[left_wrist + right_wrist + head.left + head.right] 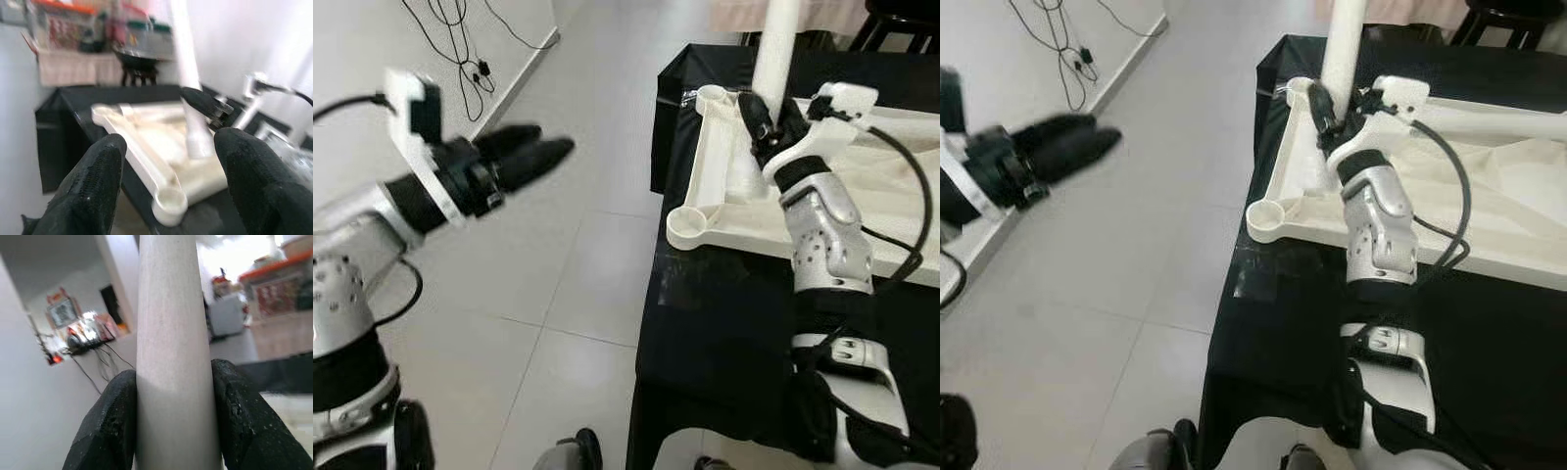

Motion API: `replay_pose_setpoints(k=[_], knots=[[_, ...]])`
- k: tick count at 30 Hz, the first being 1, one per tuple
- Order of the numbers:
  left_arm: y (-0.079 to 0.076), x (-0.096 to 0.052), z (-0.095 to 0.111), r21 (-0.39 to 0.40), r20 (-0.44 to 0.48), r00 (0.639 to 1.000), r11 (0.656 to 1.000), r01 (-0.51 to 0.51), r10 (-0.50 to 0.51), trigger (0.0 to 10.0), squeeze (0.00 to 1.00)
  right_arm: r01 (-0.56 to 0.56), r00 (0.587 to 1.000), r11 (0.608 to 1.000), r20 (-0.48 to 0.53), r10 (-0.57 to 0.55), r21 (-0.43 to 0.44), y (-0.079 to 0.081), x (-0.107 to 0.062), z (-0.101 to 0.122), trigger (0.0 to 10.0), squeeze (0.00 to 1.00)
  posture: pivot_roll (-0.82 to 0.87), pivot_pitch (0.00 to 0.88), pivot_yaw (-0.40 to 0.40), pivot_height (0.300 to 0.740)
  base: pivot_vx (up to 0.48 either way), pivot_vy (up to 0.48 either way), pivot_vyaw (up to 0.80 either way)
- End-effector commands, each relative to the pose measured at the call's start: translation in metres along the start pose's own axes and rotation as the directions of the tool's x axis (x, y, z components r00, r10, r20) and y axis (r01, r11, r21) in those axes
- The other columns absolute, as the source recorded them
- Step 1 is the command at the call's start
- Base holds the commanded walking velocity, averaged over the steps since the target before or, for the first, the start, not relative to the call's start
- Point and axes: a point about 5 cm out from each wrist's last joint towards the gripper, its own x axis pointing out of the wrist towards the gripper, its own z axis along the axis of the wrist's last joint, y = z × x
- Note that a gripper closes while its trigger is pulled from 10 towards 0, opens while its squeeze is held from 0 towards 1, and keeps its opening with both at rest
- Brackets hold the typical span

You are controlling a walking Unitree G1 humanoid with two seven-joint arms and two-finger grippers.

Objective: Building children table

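A cream children's tabletop point(724, 215) lies upside down on a black-covered table point(724, 323). A round empty leg socket point(688, 225) sits at its near corner. A white table leg point(773, 49) is held up with its lower end over the tabletop. My right gripper point(769, 117) is shut on the leg point(173, 352), its fingers point(239, 416) pressing both sides. Off the table's left side, my left gripper point(533, 152) hovers over the floor, open and empty; its wrist view looks at the tabletop point(161, 147) between the fingers point(93, 191).
Pale tiled floor point(558, 294) spreads left of the table. Black cables point(460, 49) lie by the white wall at the far left. A dark stool point(1508, 20) stands beyond the table. Cluttered shelves point(73, 29) are blurred in the background.
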Motion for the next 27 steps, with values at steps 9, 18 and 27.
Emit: replay_pose_setpoints(k=[9,18,27], knots=[[-0.008,0.008,-0.036,-0.052,0.061,0.99,0.99,-0.127,0.13,10.0,0.0,-0.211,0.977,0.97,0.0,0.212,0.12,0.041,-0.031,-0.011,0.0,0.0,0.0,0.104,0.018,0.74,0.0,0.0,0.0],[-0.034,0.025,-0.046,-0.116,0.114,0.993,0.993,-0.027,0.041,10.0,0.0,-0.346,0.936,0.933,-0.032,0.35,0.098,0.063,-0.044,-0.025,0.0,0.0,-0.01,0.049,0.012,0.74,0.0,0.0,0.0],[-0.018,0.048,-0.009,-0.048,0.219,0.976,0.999,0.01,0.001,10.0,0.0,-0.607,0.792,0.794,-0.095,0.603,-0.019,0.097,-0.052,-0.031,0.0,0.0,-0.01,0.0,0.018,0.74,0.0,0.0,0.0]])
